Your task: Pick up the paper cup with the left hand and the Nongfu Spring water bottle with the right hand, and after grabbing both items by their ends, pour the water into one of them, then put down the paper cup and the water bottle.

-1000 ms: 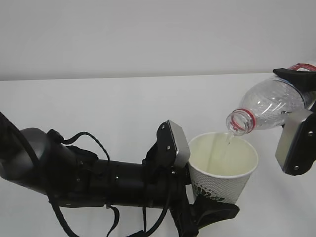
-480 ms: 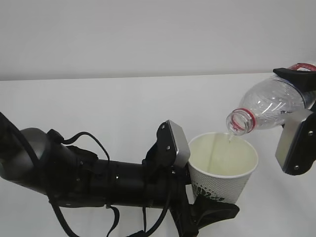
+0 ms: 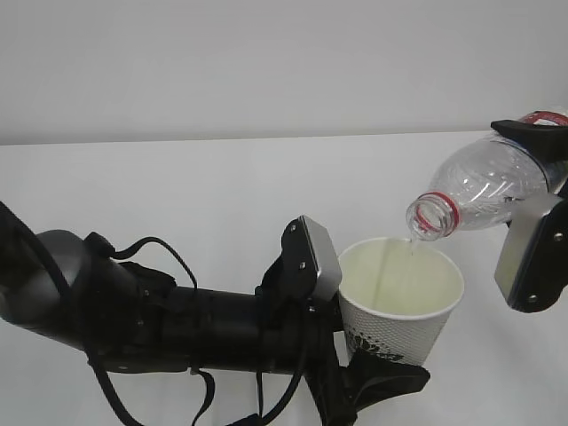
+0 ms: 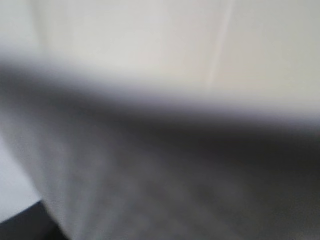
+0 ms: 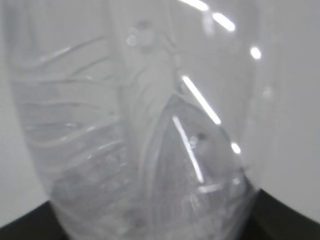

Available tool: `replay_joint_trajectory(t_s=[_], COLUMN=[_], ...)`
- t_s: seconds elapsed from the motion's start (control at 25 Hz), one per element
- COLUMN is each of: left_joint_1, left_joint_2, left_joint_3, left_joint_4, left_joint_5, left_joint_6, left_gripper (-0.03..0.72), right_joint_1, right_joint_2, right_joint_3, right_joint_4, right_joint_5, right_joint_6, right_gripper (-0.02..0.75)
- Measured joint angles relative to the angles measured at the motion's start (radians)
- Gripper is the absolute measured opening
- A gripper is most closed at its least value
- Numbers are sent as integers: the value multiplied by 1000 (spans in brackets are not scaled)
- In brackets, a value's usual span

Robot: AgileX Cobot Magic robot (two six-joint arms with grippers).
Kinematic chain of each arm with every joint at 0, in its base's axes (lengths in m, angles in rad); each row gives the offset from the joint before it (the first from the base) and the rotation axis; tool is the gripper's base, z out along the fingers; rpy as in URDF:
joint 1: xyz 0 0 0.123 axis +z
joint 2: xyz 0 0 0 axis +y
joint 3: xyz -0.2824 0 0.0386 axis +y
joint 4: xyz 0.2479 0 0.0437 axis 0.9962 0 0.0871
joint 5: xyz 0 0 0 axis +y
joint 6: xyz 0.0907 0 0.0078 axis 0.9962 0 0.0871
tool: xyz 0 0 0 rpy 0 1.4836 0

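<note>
The left hand (image 3: 359, 342) grips the paper cup (image 3: 401, 297) low on its wall; thin paper is soft, so the squeeze must stay gentle. Beyond and above the cup, the right hand (image 3: 532, 195) clamps the Nongfu Spring water bottle (image 3: 479, 188) near its base, probably nearly empty and light, with the mouth tilted over the cup.

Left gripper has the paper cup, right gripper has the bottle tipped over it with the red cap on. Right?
Not quite: the exterior view shows the bottle has no cap; its mouth is open above the paper cup. The left gripper holds the cup and the right gripper holds the tipped bottle, as you said.
</note>
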Motion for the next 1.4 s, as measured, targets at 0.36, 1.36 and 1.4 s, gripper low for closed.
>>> replay_joint_trajectory(t_s=[0.36,1.36,1.4], left_joint_1=[0,0,0], left_joint_2=[0,0,0], left_joint_3=[0,0,0], left_joint_4=[1,0,0], left_joint_5=[5,7,7], left_joint_6=[0,0,0], left_gripper=[516,516,516], right_joint_1=[0,0,0], right_joint_2=[0,0,0], right_joint_3=[0,0,0], right_joint_4=[0,0,0], right_joint_5=[0,-4,-4], right_joint_6=[0,0,0], right_gripper=[440,440,440])
